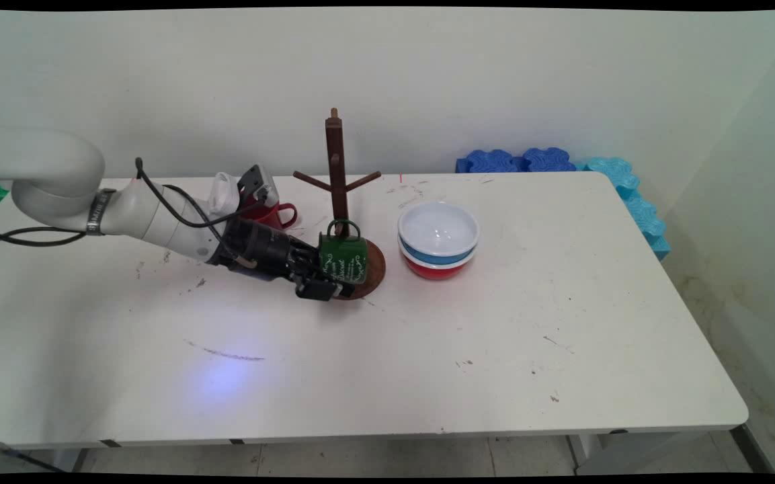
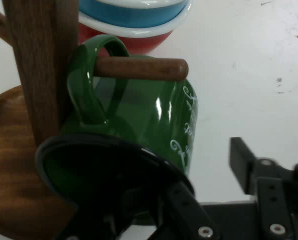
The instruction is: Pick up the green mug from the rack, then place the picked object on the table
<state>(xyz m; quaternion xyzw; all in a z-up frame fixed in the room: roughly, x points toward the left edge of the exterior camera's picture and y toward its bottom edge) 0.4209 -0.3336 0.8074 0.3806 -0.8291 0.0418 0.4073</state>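
Observation:
A green mug (image 1: 345, 259) with white lettering hangs by its handle on a low peg (image 2: 141, 69) of the wooden mug tree (image 1: 336, 168), just above the tree's round base (image 1: 374, 269). My gripper (image 1: 323, 281) reaches in low from the left and is open at the mug's rim. In the hand view the green mug (image 2: 139, 125) fills the middle. One finger (image 2: 181, 207) sits at the dark rim, and the other finger (image 2: 238, 160) stands apart to the right, with bare table showing between it and the mug's wall.
Three stacked bowls (image 1: 438, 238), white on blue on red, stand just right of the tree. A red mug (image 1: 278, 215) and a white object (image 1: 226, 191) sit behind my arm. Blue foam blocks (image 1: 555, 161) line the table's back right edge.

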